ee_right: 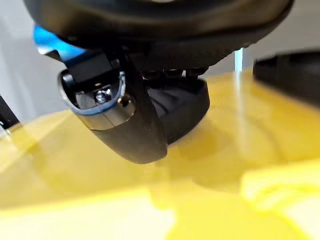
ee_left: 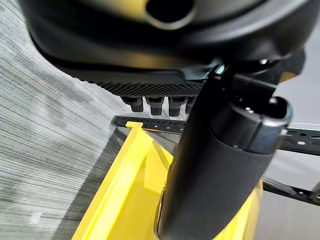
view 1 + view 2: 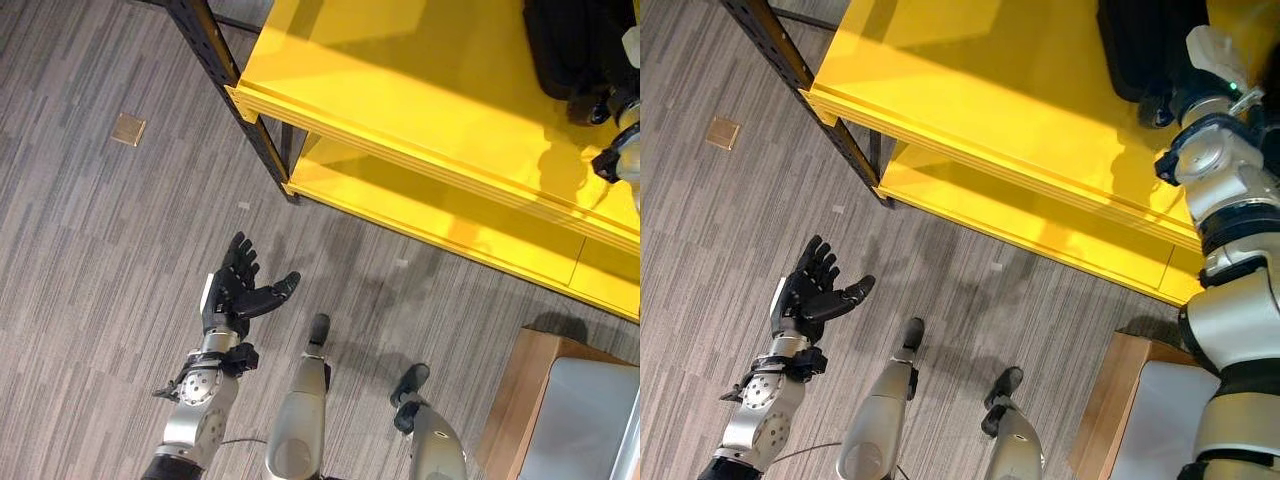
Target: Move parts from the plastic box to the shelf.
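A yellow shelf [image 3: 420,90] with a black frame fills the upper right of the eye views. A bulky black part [image 3: 1140,45] lies on its top board at the far right. My right hand [image 3: 1205,65] reaches up onto that board beside it. In the right wrist view a small black part [image 1: 182,107] rests on the yellow board, with the thumb [image 1: 120,125] against it and the fingertips [image 1: 167,73] just above. Another dark item [image 1: 290,75] lies further along the board. My left hand [image 3: 235,290] hangs open over the carpet, palm inward, holding nothing.
A lower yellow shelf board [image 3: 450,215] runs under the top one. The black upright post [image 3: 225,70] stands at the shelf's left corner. A wooden stand [image 3: 525,400] carries a pale grey box [image 3: 590,420] at the lower right. A small brass floor plate [image 3: 128,129] is set in the carpet.
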